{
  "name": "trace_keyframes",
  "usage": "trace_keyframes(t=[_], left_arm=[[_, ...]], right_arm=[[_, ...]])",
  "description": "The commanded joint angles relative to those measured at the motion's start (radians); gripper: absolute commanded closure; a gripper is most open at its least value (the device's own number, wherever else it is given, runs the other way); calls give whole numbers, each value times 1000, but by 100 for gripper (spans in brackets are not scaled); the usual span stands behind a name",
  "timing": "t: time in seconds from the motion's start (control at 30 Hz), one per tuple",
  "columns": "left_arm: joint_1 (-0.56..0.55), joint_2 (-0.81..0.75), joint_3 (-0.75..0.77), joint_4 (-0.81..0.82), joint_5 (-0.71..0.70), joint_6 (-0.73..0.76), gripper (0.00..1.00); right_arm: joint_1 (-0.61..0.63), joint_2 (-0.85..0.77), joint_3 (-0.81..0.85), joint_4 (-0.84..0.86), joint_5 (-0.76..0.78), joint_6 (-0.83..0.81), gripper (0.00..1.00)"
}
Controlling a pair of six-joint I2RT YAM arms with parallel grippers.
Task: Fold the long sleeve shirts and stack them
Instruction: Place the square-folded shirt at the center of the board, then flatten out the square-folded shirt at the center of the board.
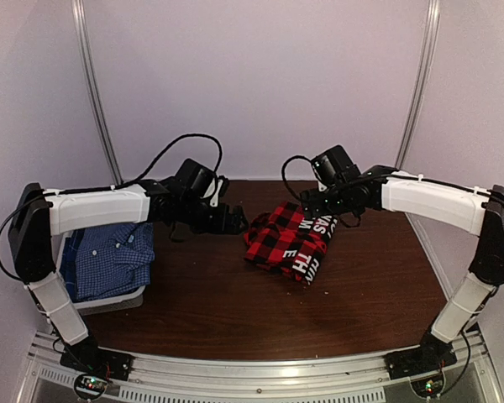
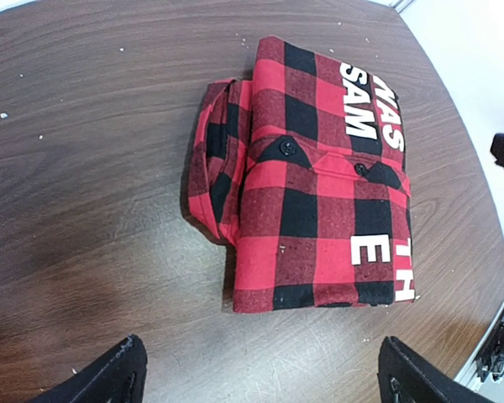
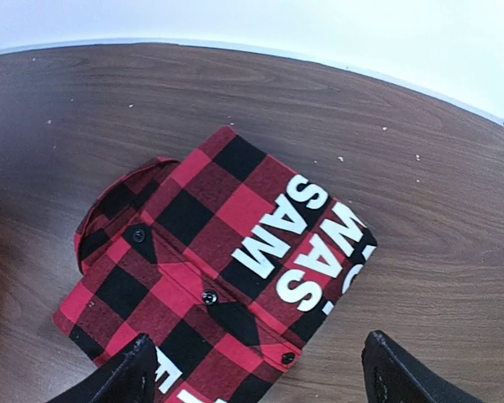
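Fine blue-and-white check shirt (image 1: pixel 109 260) is seen folded in a pale grey plastic basket (image 1: pixel 113 304), well left of the folded red-and-black buffalo plaid shirt (image 1: pixel 286 242), which lies on the dark wooden table (image 1: pixel 202 311). Left gripper (image 1: pixel 235 221) is poised just left of the plaid shirt, fingers spread wide, nothing held. Right gripper (image 1: pixel 312 201) is poised at its far right edge, fingers also wide and empty. Stacking is judged next: the bundle should be pinched through all layers at opposite edges and lifted level so the folds are not lost.
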Motion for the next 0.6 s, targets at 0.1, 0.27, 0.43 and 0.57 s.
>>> trace_keyframes(t=[0.1,0.27,0.43,0.57], left_arm=[[20,41,-37,47,14,-88,3],[34,56,-76,80,35,-122,4],[65,72,-125,133,88,-159,5],[72,111,-117,156,103,-162,6]], right_arm=[[-32,-48,-124,94,-103,17,14],[2,13,-106,121,-147,17,15],[62,113,-36,120,-138,15,15],[96,200,28,126,-118,14,15]])
